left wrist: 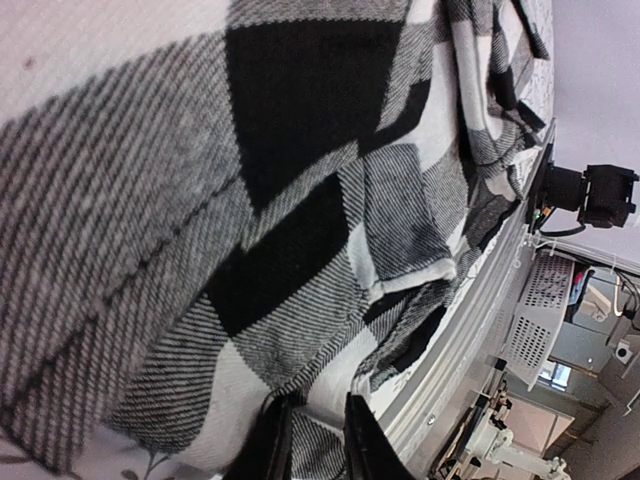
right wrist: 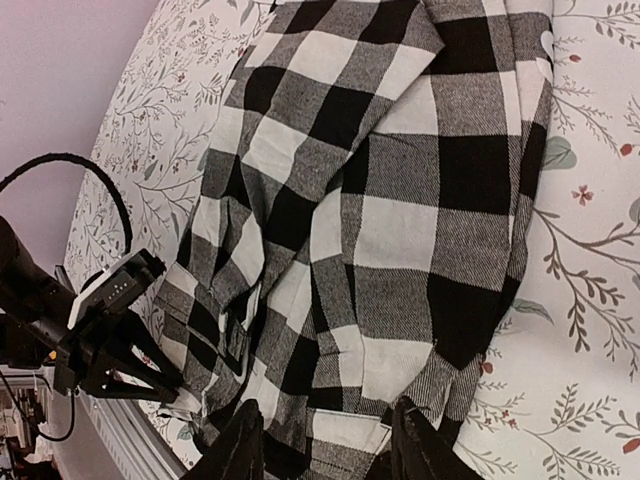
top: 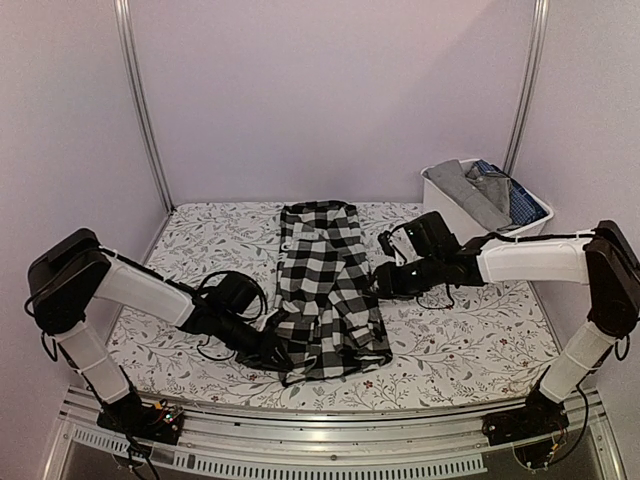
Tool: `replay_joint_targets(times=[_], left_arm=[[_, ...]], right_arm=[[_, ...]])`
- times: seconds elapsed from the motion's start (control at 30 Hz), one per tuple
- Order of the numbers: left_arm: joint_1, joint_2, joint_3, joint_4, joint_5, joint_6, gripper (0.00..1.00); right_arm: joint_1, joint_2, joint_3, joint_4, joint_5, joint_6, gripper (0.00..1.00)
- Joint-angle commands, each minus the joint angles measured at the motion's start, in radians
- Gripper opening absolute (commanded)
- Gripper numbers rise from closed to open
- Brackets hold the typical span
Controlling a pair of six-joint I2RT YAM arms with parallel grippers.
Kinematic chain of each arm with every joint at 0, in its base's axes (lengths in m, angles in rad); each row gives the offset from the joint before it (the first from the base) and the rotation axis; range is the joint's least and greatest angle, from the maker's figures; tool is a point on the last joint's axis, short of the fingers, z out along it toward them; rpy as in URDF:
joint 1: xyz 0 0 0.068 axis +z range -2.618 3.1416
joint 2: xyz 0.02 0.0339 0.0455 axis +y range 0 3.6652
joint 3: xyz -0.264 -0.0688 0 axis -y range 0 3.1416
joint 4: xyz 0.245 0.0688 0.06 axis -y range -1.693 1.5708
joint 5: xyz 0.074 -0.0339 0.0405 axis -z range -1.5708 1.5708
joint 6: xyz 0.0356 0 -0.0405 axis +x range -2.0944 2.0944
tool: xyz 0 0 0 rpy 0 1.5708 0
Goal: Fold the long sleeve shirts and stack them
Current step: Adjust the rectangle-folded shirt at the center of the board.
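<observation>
Left gripper (left wrist: pixel 318 445) is clamped on the near hem of the shirt (top: pixel 322 270), which stretches ahead of it, long axis running away from the arms along the bench (top: pixel 470 330). Right gripper (right wrist: pixel 330 445), jaws apart, hovers over the shirt's right side, so it looks better placed for a crosswise fold.

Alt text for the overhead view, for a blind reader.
A checked shirt lies partly folded on a floral table, the left pincer gripping its near corner, the right pincer at its right edge. A white bin of clothes stands far right.
</observation>
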Motion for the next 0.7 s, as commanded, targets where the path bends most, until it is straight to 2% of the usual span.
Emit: replay_joint_targets(times=[0.0,0.13,0.37,0.6,0.67], left_arm=[[0.031,-0.001,-0.062,-0.157,-0.100,0.045,0.19],[0.058,-0.043,-0.093,-0.192,-0.107,0.067,0.19],[0.054,-0.167,-0.060,-0.225,-0.075,0.067,0.20],[0.054,-0.236,0.005,-0.275,-0.076,0.061,0.20],[0.056,-0.249,0.019,-0.293,-0.091,0.062,0.21]], right_arm=[[0.031,-0.080,-0.096,-0.015,0.039,0.034,0.43],[0.082,-0.133,-0.165,-0.003,0.036,0.078,0.44],[0.191,-0.126,-0.205,-0.014,0.037,0.112,0.41],[0.259,-0.080,-0.186,0.021,0.005,0.122,0.22],[0.276,-0.052,-0.188,0.029,-0.011,0.122,0.19]])
